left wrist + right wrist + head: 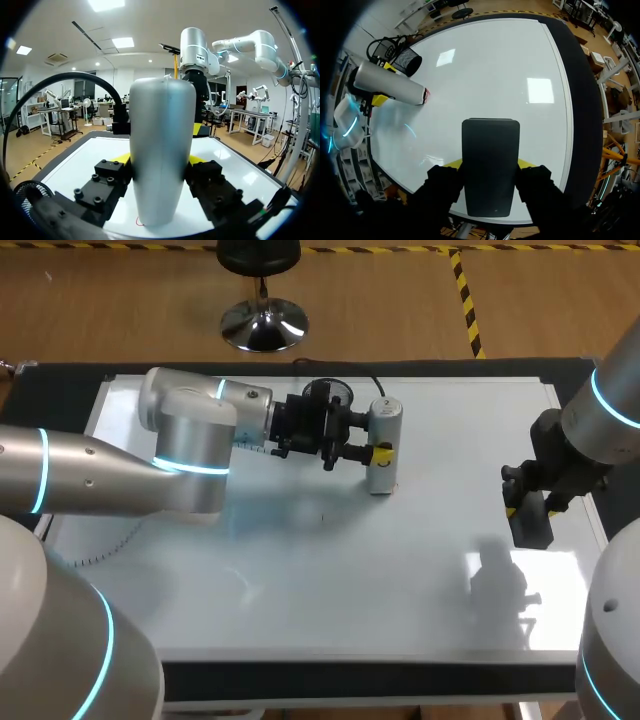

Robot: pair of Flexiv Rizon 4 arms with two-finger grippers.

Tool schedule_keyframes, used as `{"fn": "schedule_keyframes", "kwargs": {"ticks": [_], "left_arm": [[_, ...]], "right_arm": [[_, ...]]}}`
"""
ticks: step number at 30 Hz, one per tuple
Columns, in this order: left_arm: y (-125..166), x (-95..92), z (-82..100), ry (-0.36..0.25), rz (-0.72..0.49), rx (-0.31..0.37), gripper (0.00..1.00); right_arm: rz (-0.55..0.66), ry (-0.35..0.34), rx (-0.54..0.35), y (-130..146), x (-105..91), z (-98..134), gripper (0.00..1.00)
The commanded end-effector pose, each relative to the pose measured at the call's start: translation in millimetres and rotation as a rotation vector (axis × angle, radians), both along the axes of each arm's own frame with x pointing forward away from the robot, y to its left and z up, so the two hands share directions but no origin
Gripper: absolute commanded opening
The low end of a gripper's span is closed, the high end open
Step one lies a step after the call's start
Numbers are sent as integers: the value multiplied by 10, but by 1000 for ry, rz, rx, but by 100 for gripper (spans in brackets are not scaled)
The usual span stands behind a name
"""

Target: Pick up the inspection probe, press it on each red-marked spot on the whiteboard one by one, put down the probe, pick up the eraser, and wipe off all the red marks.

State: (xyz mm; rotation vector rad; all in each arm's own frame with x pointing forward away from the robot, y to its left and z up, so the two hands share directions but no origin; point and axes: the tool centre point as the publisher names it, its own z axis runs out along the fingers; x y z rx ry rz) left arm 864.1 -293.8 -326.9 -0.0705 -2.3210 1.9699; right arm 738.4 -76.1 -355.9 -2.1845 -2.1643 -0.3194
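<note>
The whiteboard (330, 580) covers the table. My left gripper (381, 452) is shut on the inspection probe (384, 430), a pale grey cylinder standing upright with its lower end on the board at the back middle. In the left wrist view the probe (162, 150) fills the gap between the yellow-tipped fingers (121, 159), and a small red mark (139, 221) shows at its foot. Near the board's right edge my right gripper (522, 502) is shut on the black eraser (532, 525). The right wrist view shows the eraser (489, 165) between its fingers, with the probe (390, 82) and the red mark (426, 94) far ahead.
A round black mesh object (330, 393) sits at the board's back edge, just behind the left gripper. A black border (350, 678) frames the whiteboard. Faint dotted smudges (100, 552) lie on the board's left side.
</note>
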Motion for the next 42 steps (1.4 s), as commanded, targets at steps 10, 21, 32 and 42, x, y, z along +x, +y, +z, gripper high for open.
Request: {"fn": "schedule_keyframes", "kwargs": {"ticks": [10,21,32,42], "left_arm": [[-39,-47,-94,-13,-9,-3,0],[-68,-15,140,-40,-18,-14,0],[-36,35,418,-58,-47,-9,0],[96,7,485,-47,-41,2,0]], "right_arm": [[2,-1,3,-14,-5,5,0],[2,-1,3,-14,-5,5,0],[2,-1,3,-14,-5,5,0],[2,-1,3,-14,-5,5,0]]}}
